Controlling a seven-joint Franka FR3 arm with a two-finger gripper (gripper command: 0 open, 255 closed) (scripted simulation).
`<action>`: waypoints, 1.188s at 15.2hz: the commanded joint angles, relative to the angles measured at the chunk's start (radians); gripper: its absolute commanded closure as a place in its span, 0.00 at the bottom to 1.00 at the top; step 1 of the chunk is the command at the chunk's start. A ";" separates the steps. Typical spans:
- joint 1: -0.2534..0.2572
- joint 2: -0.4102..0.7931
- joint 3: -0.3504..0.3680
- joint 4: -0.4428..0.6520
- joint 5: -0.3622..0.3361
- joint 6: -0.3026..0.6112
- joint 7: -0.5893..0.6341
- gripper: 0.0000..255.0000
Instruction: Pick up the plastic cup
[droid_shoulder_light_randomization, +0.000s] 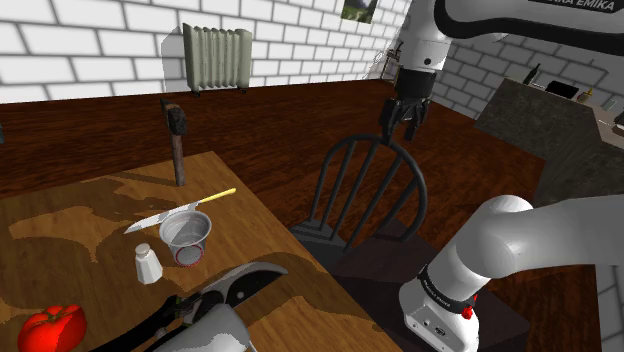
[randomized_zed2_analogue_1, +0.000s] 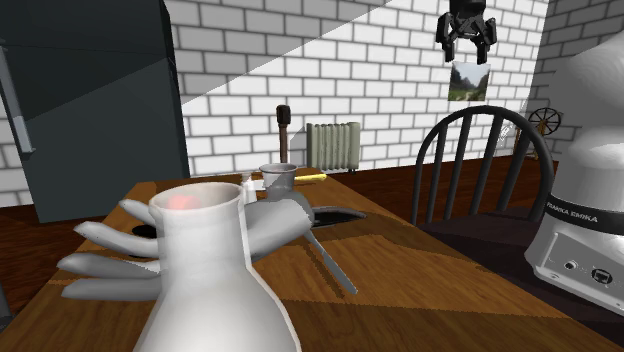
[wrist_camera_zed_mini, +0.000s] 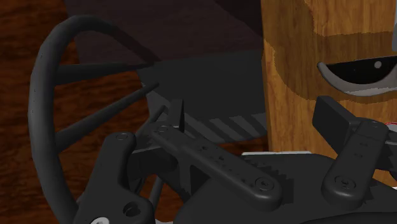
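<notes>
Gripper: the black gripper (droid_shoulder_light_randomization: 398, 128) hangs in the air above a dark spindle-back chair (droid_shoulder_light_randomization: 365, 195), fingers spread, pinching nothing.
Cup: the grey cup (droid_shoulder_light_randomization: 187, 238), red at its base, stands upright on the wooden table (droid_shoulder_light_randomization: 70, 225) near the edge facing the chair, its grey inside showing.
Beside it: a white shaker (droid_shoulder_light_randomization: 148, 263); a yellow-handled knife (droid_shoulder_light_randomization: 180, 210) reaches its rim.
Flask: the grey flask (randomized_zed2_analogue_1: 205, 280) shows a red patch at its mouth.
</notes>
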 joint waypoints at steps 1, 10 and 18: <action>0.000 0.000 0.000 0.000 0.000 0.000 0.000 0.00; 0.062 0.172 0.116 -0.064 0.101 0.292 0.057 0.00; 0.105 0.398 0.220 -0.031 0.146 0.541 0.107 0.00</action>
